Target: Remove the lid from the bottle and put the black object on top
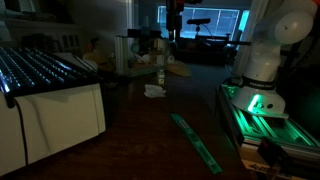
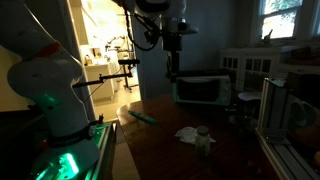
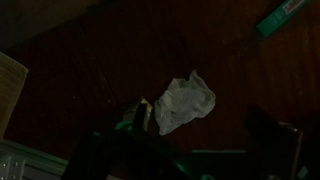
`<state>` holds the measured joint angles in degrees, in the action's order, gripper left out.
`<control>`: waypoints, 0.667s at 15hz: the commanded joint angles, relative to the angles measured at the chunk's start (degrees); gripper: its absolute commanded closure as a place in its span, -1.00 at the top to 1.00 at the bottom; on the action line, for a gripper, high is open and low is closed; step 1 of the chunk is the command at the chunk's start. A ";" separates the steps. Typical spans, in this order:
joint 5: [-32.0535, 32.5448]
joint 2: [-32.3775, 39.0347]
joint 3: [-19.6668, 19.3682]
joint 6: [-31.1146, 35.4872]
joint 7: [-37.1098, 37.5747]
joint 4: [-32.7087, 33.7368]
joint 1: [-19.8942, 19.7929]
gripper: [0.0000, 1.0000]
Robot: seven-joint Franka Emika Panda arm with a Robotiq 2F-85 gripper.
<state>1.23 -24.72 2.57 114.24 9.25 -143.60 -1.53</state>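
I hang high above the dark table (image 2: 160, 150), well clear of everything on it. My gripper (image 2: 172, 68) points down. In the wrist view my fingers (image 3: 112, 150) show as dark shapes at the near edge, standing apart with nothing between them, so I read the gripper as spread and empty, though the light is poor.

The bottle (image 2: 203, 140) stands upright on the table, touching or just beside the crumpled paper (image 2: 187, 133). In an exterior view it is to the right of the paper. In the wrist view the bottle (image 3: 142, 115) is at the paper's (image 3: 185, 103) left edge. A green strip (image 2: 143, 116) lies well apart from both, at the upper right of that view. The bottle's lid is on. I cannot find the black object in any view.

I judge this to be the opening step: the approach to the lid, with nothing grasped. Next I need to get over the bottle, which sits left of centre between my fingers in the wrist view, and then come straight down. My fingers must close on the lid alone. The bottle is slim and looks easy to tip, and the paper at its side could get caught in the grasp.
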 commanded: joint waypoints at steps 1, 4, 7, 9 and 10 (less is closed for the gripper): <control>1.94 5.76 0.28 6.20 7.42 0.82 -2.75 1.00; 5.66 8.75 1.16 11.65 15.34 0.14 -4.80 1.00; 5.81 11.44 0.05 13.97 17.91 -0.34 -5.10 1.00; 4.19 12.78 -1.52 16.07 16.40 -0.84 -5.12 1.00; 4.28 13.30 -2.08 16.87 16.31 -0.99 -5.31 1.00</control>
<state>6.17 -13.33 2.01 127.80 25.49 -143.88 -6.27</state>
